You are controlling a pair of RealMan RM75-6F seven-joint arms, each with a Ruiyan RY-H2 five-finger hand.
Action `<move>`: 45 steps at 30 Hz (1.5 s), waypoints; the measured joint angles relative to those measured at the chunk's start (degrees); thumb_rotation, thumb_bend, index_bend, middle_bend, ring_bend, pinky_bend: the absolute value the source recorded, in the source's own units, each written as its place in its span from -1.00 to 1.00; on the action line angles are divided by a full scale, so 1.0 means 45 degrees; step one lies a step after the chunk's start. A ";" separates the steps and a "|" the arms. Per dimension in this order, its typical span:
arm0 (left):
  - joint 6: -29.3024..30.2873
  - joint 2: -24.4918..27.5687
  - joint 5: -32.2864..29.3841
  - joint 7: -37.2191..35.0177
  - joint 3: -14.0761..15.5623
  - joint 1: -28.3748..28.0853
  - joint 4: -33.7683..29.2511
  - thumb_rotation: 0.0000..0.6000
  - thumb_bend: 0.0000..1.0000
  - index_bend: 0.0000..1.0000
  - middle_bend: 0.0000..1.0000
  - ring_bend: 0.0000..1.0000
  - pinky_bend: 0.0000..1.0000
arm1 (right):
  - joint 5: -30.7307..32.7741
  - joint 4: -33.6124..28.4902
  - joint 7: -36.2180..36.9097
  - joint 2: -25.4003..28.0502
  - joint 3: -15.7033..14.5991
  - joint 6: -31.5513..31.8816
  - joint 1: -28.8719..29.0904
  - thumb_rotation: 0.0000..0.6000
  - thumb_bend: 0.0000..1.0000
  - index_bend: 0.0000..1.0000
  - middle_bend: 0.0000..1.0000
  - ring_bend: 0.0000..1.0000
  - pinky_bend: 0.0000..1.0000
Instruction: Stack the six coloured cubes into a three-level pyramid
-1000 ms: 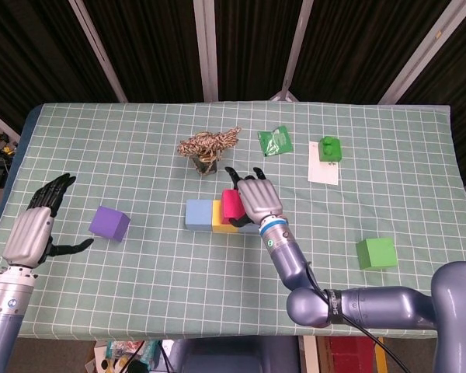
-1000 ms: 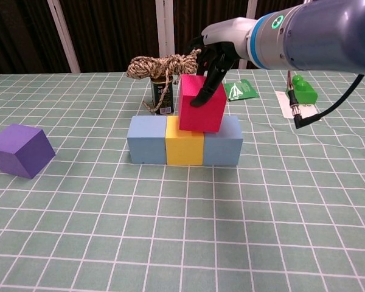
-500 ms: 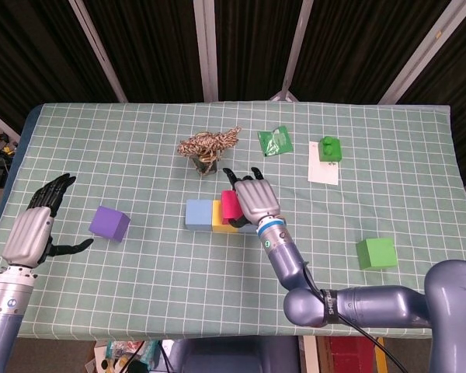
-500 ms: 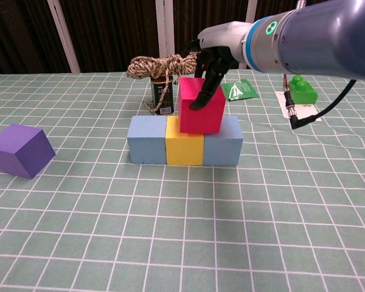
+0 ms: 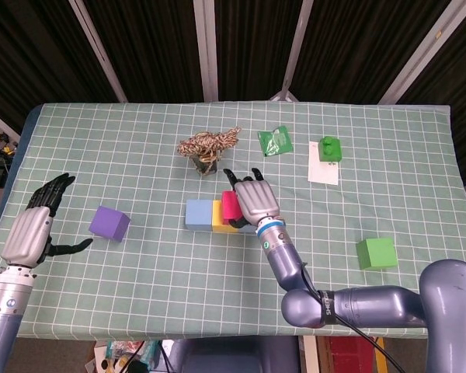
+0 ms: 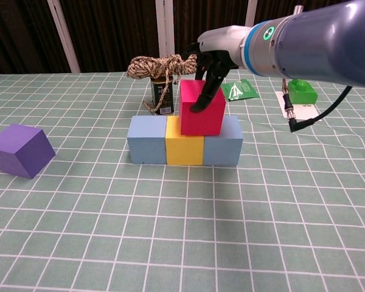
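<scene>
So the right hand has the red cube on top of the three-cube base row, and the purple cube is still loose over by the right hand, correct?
Not quite. The purple cube lies loose near the left hand, as the head view shows. The right hand does hold the red cube on the three-cube base row.

A rope-topped can [image 6: 163, 91] stands close behind the cube row [image 6: 184, 148], seemingly crowding approach there; bare table [image 6: 182, 231] in front.

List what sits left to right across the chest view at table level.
purple cube → left blue cube → yellow cube → right blue cube → green toy block
</scene>
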 measured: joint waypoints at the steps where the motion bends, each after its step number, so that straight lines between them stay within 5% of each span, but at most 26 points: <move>1: -0.0009 0.0001 -0.0013 -0.0004 0.0002 -0.0002 0.0002 1.00 -0.68 -1.00 -0.99 -1.00 -1.00 | 0.0040 -0.0006 -0.0032 -0.0011 -0.0003 0.0015 0.0016 1.00 -0.54 -0.95 -0.12 -0.48 -1.00; 45: 0.0021 0.0111 0.0211 -0.0140 0.0064 0.0022 -0.0114 1.00 -0.67 -1.00 -0.99 -1.00 -1.00 | 0.0812 -0.0259 -0.0785 0.0006 0.0053 0.0606 0.0237 1.00 -0.54 -0.95 -0.12 -0.48 -1.00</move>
